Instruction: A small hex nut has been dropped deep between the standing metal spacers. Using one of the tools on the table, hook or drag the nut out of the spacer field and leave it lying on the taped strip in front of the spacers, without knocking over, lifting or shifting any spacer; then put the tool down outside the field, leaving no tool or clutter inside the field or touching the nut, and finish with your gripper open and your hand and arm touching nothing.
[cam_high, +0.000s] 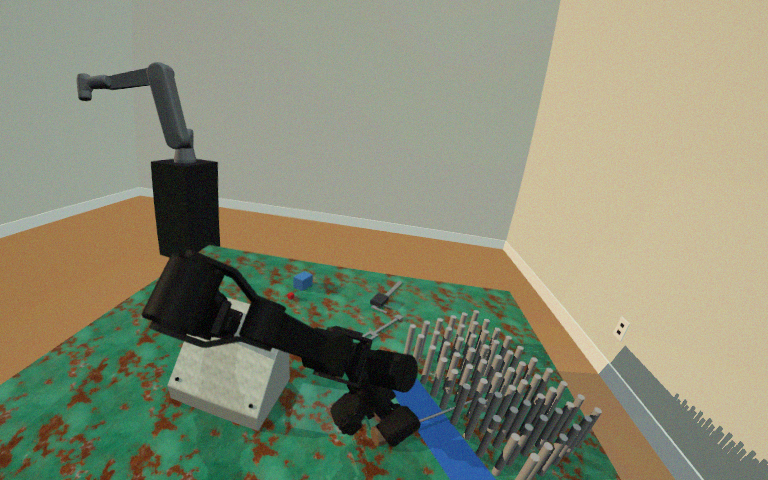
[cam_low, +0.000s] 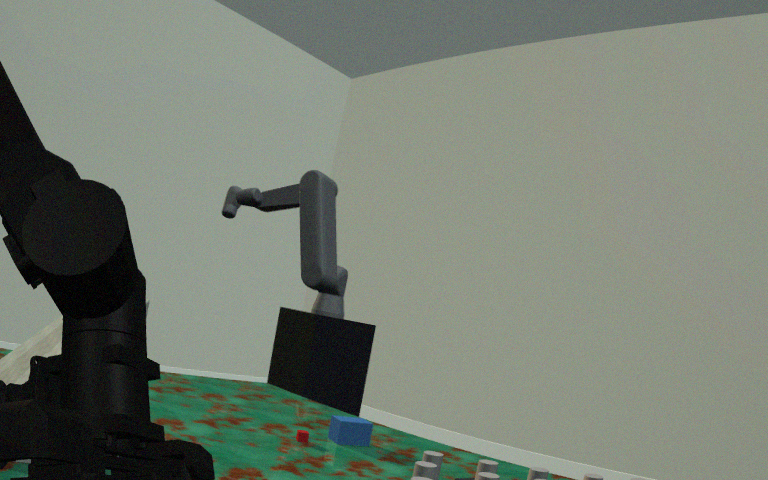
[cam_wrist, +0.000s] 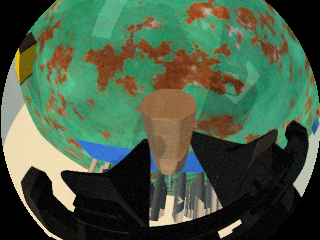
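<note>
My gripper (cam_high: 373, 420) (cam_wrist: 169, 139) is shut on the wooden handle (cam_wrist: 167, 117) of a tool, low in front of the spacers. The tool's thin grey shaft (cam_high: 437, 415) runs from the gripper across the blue taped strip (cam_high: 453, 444) (cam_wrist: 102, 151) and in among the metal spacers (cam_high: 481, 387) (cam_wrist: 179, 200); its far end is hidden. The spacers that show in the top view stand upright in rows. Only a few spacer tops (cam_low: 432, 456) show at the bottom of the exterior view. I cannot make out the hex nut in any view.
A tool with a dark block (cam_high: 378, 300) and a thin grey tool (cam_high: 386, 326) lie behind my arm, left of the spacers. A blue box (cam_high: 303, 280) (cam_low: 352, 431) and a red cube (cam_high: 290, 295) (cam_low: 303, 436) lie farther back. A pale wedge block (cam_high: 223, 376) stands below my arm.
</note>
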